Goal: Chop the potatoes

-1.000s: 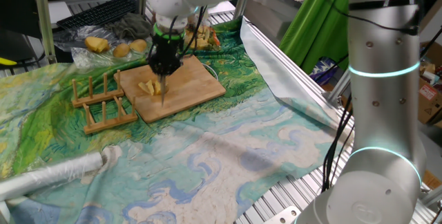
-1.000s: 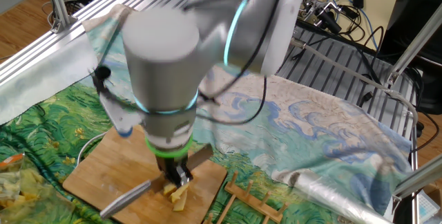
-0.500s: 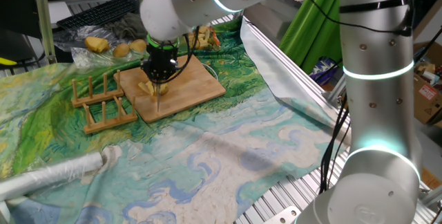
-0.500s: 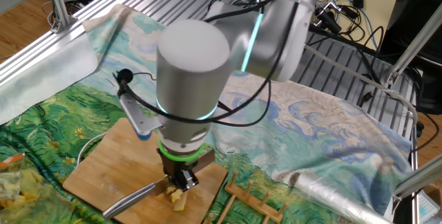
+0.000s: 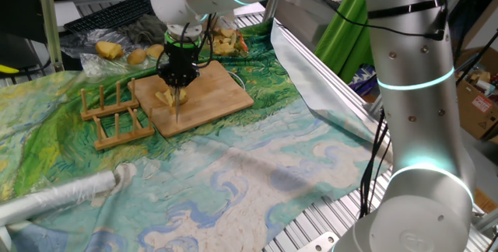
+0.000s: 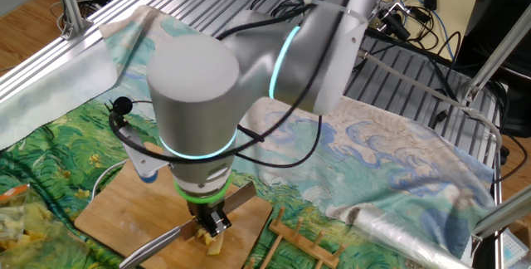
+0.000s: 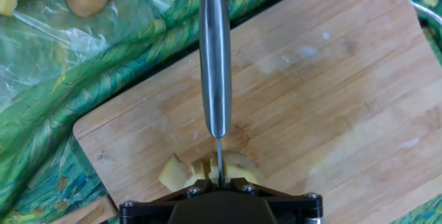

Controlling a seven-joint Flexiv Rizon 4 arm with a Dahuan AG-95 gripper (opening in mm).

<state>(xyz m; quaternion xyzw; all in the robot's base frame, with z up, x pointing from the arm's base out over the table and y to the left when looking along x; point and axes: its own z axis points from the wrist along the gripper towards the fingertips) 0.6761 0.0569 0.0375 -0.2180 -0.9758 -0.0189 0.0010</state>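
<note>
Pale-yellow potatoes (image 7: 207, 170) (several small peeled chunks) lie clustered on the wooden board (image 7: 331, 99).

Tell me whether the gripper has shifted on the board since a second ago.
Yes, slightly: in one fixed view the gripper sits a little nearer the wooden rack, remaining over the potatoes.

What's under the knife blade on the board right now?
Pale potato pieces lie on the wooden board on both sides of the knife, held by the shut gripper. The blade can be seen below the gripper, reaching down among the pieces.
</note>
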